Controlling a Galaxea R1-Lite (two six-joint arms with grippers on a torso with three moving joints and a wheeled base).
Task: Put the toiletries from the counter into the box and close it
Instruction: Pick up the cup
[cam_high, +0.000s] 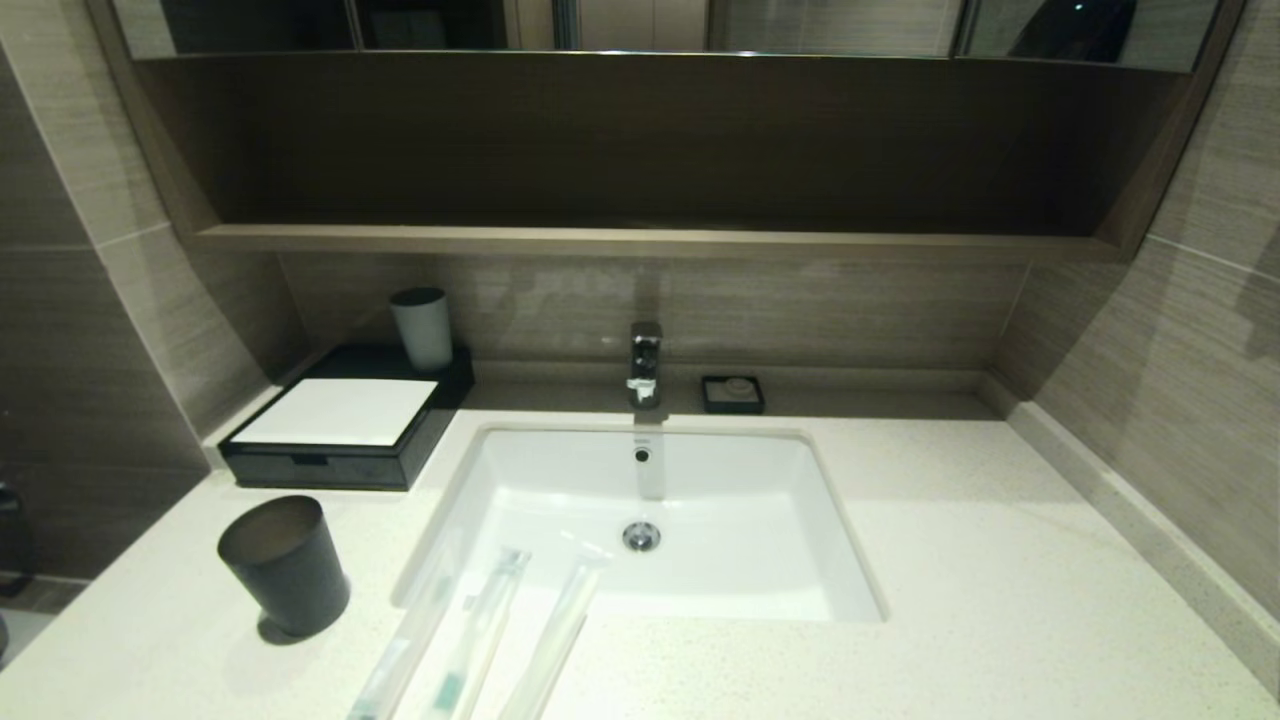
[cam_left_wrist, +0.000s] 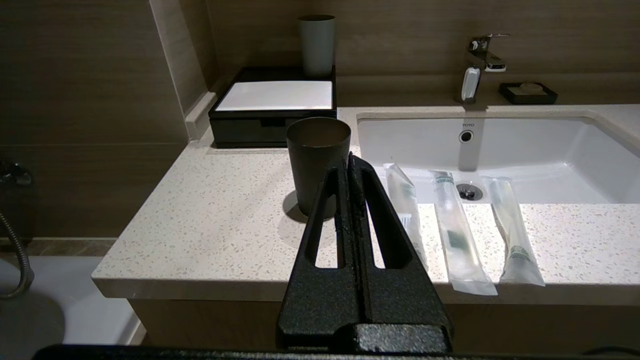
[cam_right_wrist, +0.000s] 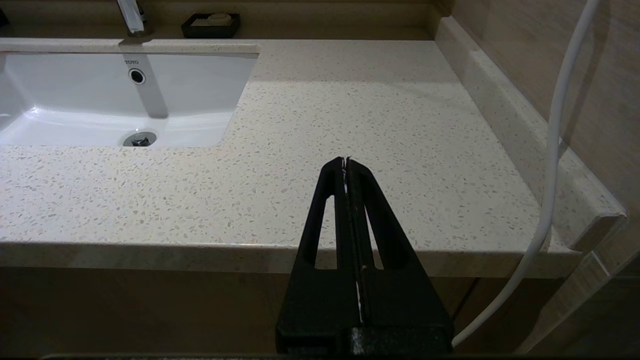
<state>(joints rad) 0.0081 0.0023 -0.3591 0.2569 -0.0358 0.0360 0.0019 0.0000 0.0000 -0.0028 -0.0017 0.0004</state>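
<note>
You are looking at the counter (cam_high: 1000, 600) with the sink (cam_high: 560, 480) set into it, and everything here is placed from that sink. Three packets are lying side by side across the sink's front rim, their far ends hanging over the basin and their near ends reaching toward the counter's front edge. The left packet (cam_left_wrist: 407, 210) is showing a toothbrush head through its wrap, the middle packet (cam_left_wrist: 457, 235) is carrying a green mark, and the right packet (cam_left_wrist: 515, 232) has a green band near its near end. They are sitting close together but not overlapping, as far as you can tell from the left wrist view.

The box (cam_high: 345, 430) is sitting at the back, left of the sink, with its drawer (cam_high: 310, 465) pushed in. A pale cup (cam_high: 422, 328) is standing upright on the box's rear edge. A dark cup (cam_high: 285, 565) is standing upright left of the sink, in front of the box and just beside the left packet. The tap (cam_high: 645, 362) is rising behind the sink, and a soap dish (cam_high: 733, 393) is sitting behind the sink to the tap's right.

Your left gripper (cam_left_wrist: 348, 162) is hanging off the counter's front edge, left of the sink, fingers pressed together and holding nothing. Your right gripper (cam_right_wrist: 346, 162) is parked off the front edge, right of the sink, fingers likewise pressed together.
</note>
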